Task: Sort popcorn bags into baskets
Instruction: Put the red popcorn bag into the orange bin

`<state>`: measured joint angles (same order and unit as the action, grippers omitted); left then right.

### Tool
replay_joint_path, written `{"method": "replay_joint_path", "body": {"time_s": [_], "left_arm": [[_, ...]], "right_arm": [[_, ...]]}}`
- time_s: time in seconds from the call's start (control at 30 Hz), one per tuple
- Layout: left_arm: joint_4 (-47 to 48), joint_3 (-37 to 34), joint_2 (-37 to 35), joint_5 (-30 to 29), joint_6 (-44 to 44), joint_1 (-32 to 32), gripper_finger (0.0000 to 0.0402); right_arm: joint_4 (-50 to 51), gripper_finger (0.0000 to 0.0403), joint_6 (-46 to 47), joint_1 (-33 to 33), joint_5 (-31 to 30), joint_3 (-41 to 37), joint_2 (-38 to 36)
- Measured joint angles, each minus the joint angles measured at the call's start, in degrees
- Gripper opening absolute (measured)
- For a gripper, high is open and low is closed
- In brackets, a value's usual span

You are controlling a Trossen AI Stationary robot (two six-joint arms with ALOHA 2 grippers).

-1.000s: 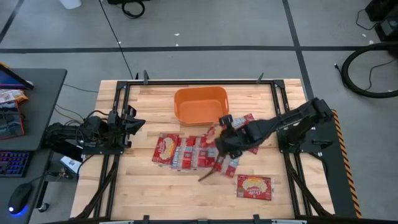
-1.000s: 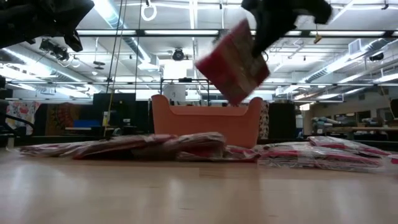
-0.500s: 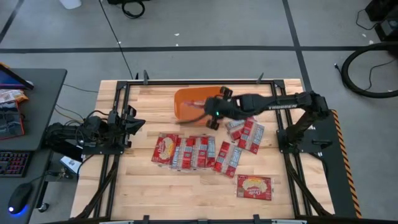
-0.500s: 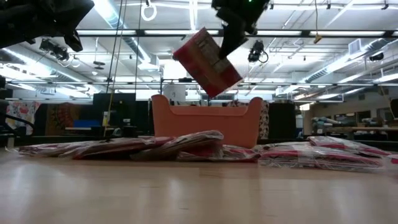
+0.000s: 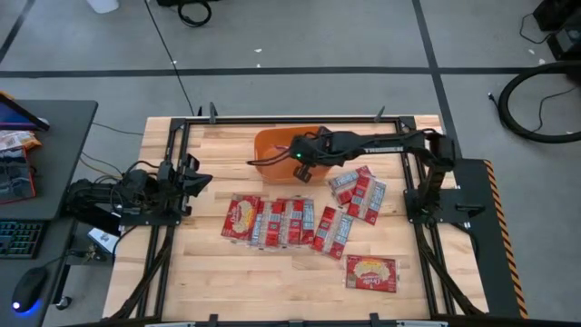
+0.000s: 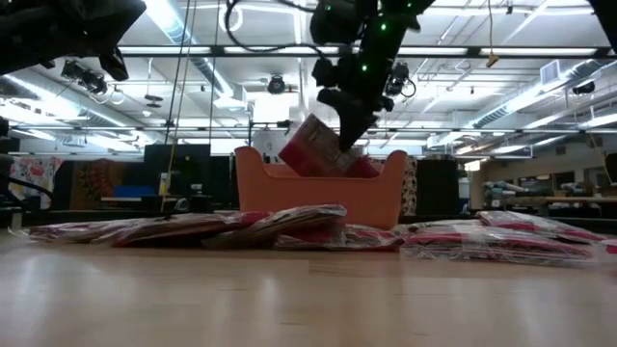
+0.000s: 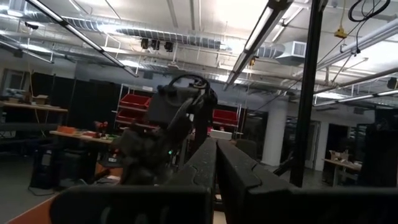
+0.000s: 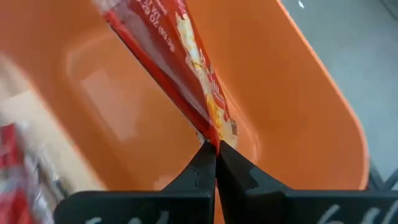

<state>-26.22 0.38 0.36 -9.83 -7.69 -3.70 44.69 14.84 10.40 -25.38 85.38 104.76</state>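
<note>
orange plastic basket point(image 5: 272, 150) stands at the far middle of the wooden table point(image 5: 209, 272), long side across. right arm reaches from its base at the table's right edge out over the basket. right gripper point(image 5: 304, 163) hangs above the basket's near right part; in the right wrist view its two dark fingers point(image 8: 208, 168) are pressed together on the edge of one red popcorn bag point(image 8: 180, 68), which dangles tilted inside the orange walls. low view shows the same held bag point(image 6: 323, 152) slanted, its lower part dipping behind the basket's front rim point(image 6: 318, 188).

remaining popcorn bags lie flat on the table, outside the basket: a row of overlapping packets point(image 5: 281, 222) just in front of the basket, a pair point(image 5: 359, 193) to the right of that row, near the basket's right corner, and a single packet point(image 5: 371, 272) nearer the front edge, apart from the others.

left arm is parked folded at the table's left edge; left gripper point(image 5: 195, 177) is well apart from the bags. left wrist view shows its fingers point(image 7: 214, 171) lying together with no gap, holding nothing.
</note>
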Motion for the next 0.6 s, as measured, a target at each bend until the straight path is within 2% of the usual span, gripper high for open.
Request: {"method": "replay_joint_path", "body": {"time_s": [0.17,0.3,0.4,0.5,0.6], "left_arm": [[0.6,0.0,0.0,0.0,-0.9,-0.1,0.0018],[1.0,0.0,0.0,0.0,-2.2,0.0,0.0018],[1.2,0.0,0.0,0.0,-2.2,0.0,0.0018],[1.2,0.0,0.0,0.0,-2.2,0.0,0.0018],[1.2,0.0,0.0,0.0,-2.1,0.0,0.0018]], "right_arm": [[-2.9,0.0035,-1.0,1.1,-0.3,0.0,2.1],[-8.9,0.0073,-5.0,1.3,6.6,0.0,2.8],[-9.5,0.0100,-8.0,1.3,10.6,0.0,2.1],[-7.4,0.0118,-14.0,0.2,13.7,0.0,0.0],[-4.8,0.0124,-24.6,-3.7,16.7,0.1,-0.8]]}}
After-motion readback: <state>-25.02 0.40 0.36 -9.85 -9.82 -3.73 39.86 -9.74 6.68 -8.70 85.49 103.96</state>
